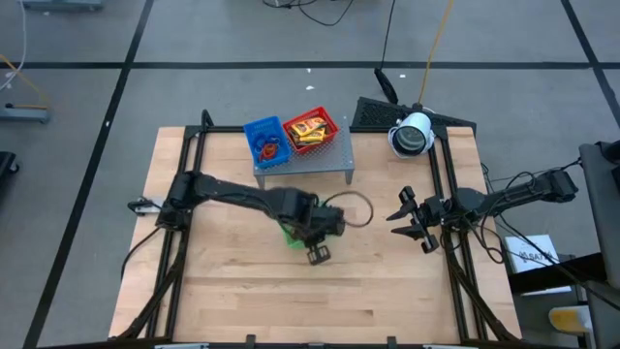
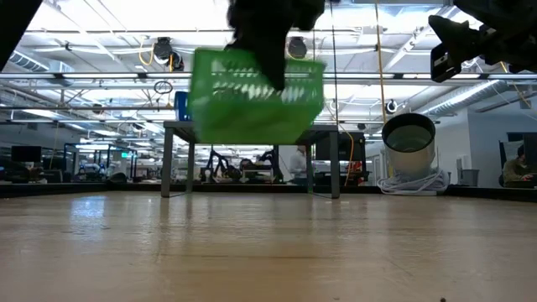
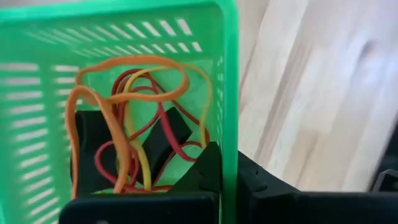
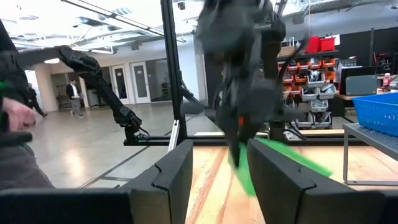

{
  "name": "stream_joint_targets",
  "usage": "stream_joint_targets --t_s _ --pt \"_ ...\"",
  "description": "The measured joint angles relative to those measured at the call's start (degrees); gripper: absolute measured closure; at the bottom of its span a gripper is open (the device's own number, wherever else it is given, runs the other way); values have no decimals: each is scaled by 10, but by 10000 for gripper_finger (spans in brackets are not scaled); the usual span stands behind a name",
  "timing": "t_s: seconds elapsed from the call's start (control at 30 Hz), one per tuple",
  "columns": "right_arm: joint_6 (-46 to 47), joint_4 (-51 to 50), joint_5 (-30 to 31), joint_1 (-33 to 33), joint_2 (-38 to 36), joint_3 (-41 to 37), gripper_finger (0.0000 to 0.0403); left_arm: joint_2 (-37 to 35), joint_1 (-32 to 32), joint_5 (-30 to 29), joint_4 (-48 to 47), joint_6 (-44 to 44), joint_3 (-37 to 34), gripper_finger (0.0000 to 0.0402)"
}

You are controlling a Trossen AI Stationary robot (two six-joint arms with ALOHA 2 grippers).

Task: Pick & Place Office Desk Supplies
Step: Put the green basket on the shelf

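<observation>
The left gripper (image 1: 318, 254) sat near the centre of the counter (image 1: 242, 291), its jaws clamped on the wall of the green mesh tray (image 2: 256, 94). The low view showed that tray clear of the counter and tilted, so it hung in the air from that single grip. Inside it, the left wrist view showed a tangle of orange, red and yellow rubber bands (image 3: 134, 124) lying over a few dark clips (image 3: 165, 134).

The right gripper (image 1: 412, 218) waited at about three o'clock from the tray, well apart from it, jaws standing part open and holding nothing.

At twelve o'clock from the left gripper stood the grey rack (image 1: 305, 160), with the blue tray (image 1: 264, 139) and the red tray (image 1: 312, 130) side by side on top. The red one held yellow-orange packets (image 1: 306, 132); the blue one held what looked like more bands.

In handling, the bands would probably be light, limp and springy. They would snag on each other and on the mesh, so a pinch on one loop might drag out the whole knot. The clips seemed small, hard and likely slippery, best pinched across their broad faces. The tray itself looked light but thin-walled and flexible; held by one wall it could swing or spill, so a level carry would be safer.
</observation>
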Motion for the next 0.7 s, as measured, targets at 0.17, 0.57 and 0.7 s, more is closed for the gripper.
stream_joint_targets --t_s 0.17,0.57,0.7 --pt "0 0 0 0 0 0 261 0 32 -1 -21 36 105 398" --pt "0 0 0 0 0 0 261 3 108 14 -36 167 177 399" --pt "0 0 0 0 0 0 261 3 126 12 -47 197 178 399"
